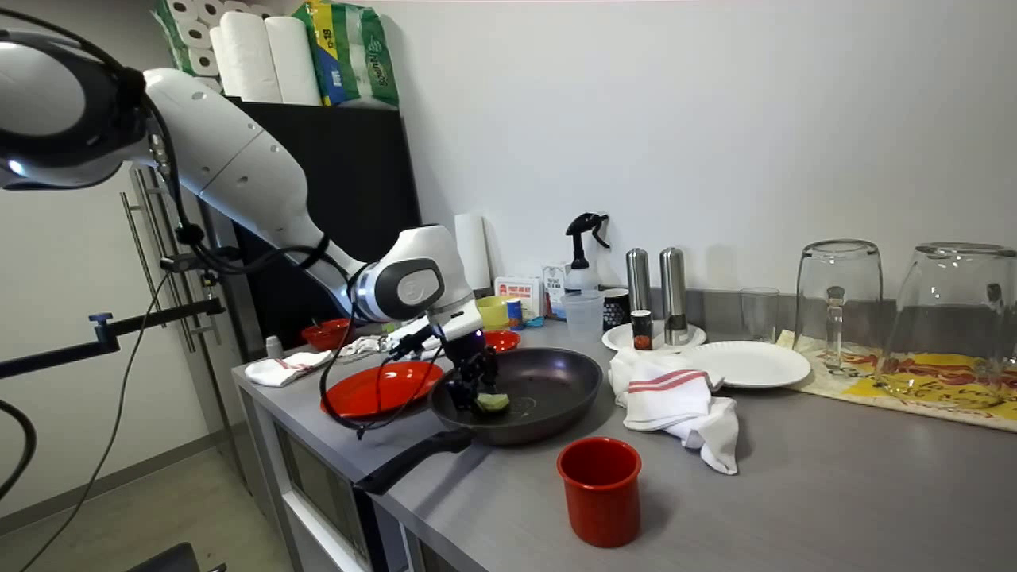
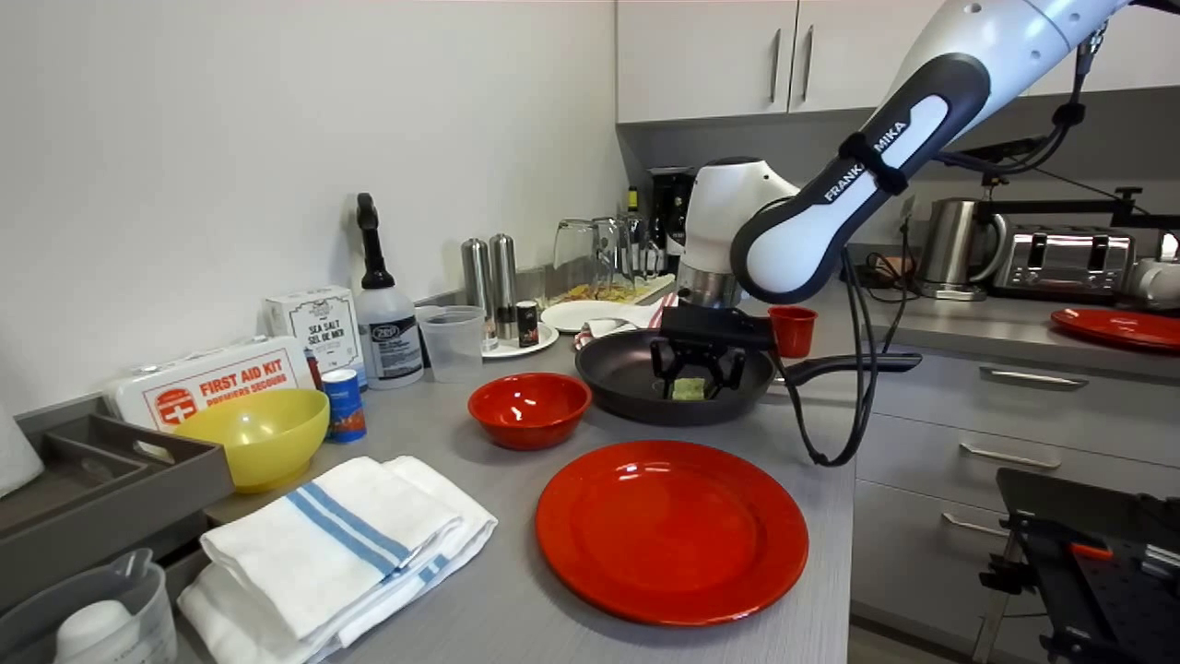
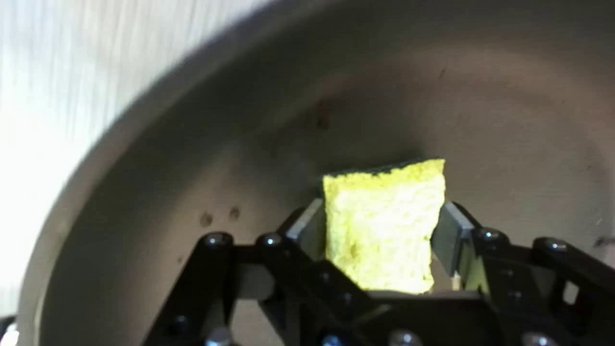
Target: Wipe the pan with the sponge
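Observation:
The black pan (image 1: 556, 385) sits on the counter, its long handle (image 1: 413, 461) reaching out past the front edge. Inside it, toward one side of the floor, is the yellow-green sponge (image 3: 384, 230), also visible in both exterior views (image 2: 688, 389). My gripper (image 3: 382, 226) points down into the pan and is shut on the sponge, one finger pad (image 3: 314, 228) against each side. A thin dark layer shows along the sponge's far edge. Whether its underside touches the pan cannot be made out. Small dark specks (image 3: 205, 219) and a reddish mark (image 3: 323, 113) show on the pan's surface.
A red plate (image 2: 671, 535) and a red bowl (image 2: 528, 410) lie close to the pan. A red cup (image 1: 600, 504) stands near the handle side. A white cloth with red stripes (image 1: 671, 397) is bunched beside the pan. Cables (image 2: 862, 387) hang from the arm near the handle.

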`<state>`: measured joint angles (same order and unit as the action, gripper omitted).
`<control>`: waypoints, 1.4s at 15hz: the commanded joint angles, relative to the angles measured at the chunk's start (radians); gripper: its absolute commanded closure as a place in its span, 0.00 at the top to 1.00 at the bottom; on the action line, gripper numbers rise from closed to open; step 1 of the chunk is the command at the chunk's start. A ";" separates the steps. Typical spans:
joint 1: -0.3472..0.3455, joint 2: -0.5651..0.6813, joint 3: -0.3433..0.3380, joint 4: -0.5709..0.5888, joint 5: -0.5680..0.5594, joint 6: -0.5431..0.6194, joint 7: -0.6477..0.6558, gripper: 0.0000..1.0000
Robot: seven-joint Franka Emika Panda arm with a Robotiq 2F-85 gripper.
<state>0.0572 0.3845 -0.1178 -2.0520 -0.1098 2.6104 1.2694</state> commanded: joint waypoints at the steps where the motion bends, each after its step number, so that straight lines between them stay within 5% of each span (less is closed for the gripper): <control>1: -0.059 0.005 0.133 0.021 0.225 -0.016 -0.219 0.28; 9: -0.078 0.033 0.104 0.083 0.388 -0.082 -0.357 0.28; 21: 0.013 0.118 -0.124 0.134 0.141 0.001 -0.142 0.28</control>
<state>0.0166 0.4517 -0.1596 -1.9443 0.1364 2.5617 1.0160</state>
